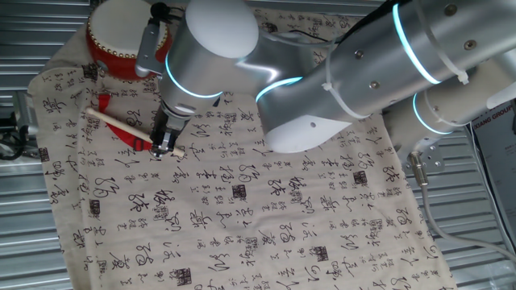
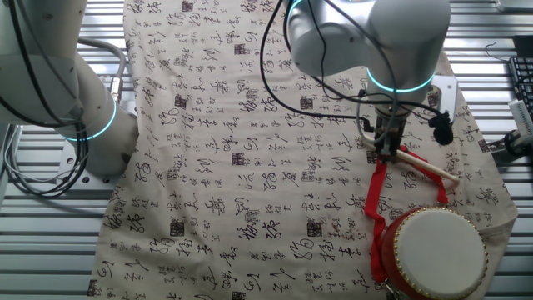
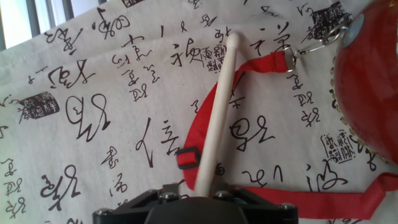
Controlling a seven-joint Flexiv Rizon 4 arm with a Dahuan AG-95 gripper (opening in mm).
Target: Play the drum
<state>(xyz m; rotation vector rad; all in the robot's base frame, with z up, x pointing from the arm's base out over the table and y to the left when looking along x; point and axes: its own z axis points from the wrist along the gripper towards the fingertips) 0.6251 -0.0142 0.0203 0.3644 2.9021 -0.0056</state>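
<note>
The drum (image 1: 113,36) has a red body and a cream skin head and stands at the far left corner of the printed cloth. It also shows in the other fixed view (image 2: 439,250) and at the right edge of the hand view (image 3: 373,93). Its red strap (image 3: 261,62) with a buckle lies loose on the cloth. The thin pale wooden stick (image 1: 121,125) lies across the strap. My gripper (image 1: 165,147) is down at the stick's near end, fingers close together on it. The stick (image 3: 217,112) runs from my gripper (image 3: 200,190) away across the cloth.
A cream cloth (image 1: 266,225) printed with black calligraphy covers the ribbed metal table (image 1: 24,242). My arm's grey links (image 1: 387,72) hang over the cloth's far side. A black keyboard (image 2: 522,79) lies off the cloth at the right.
</note>
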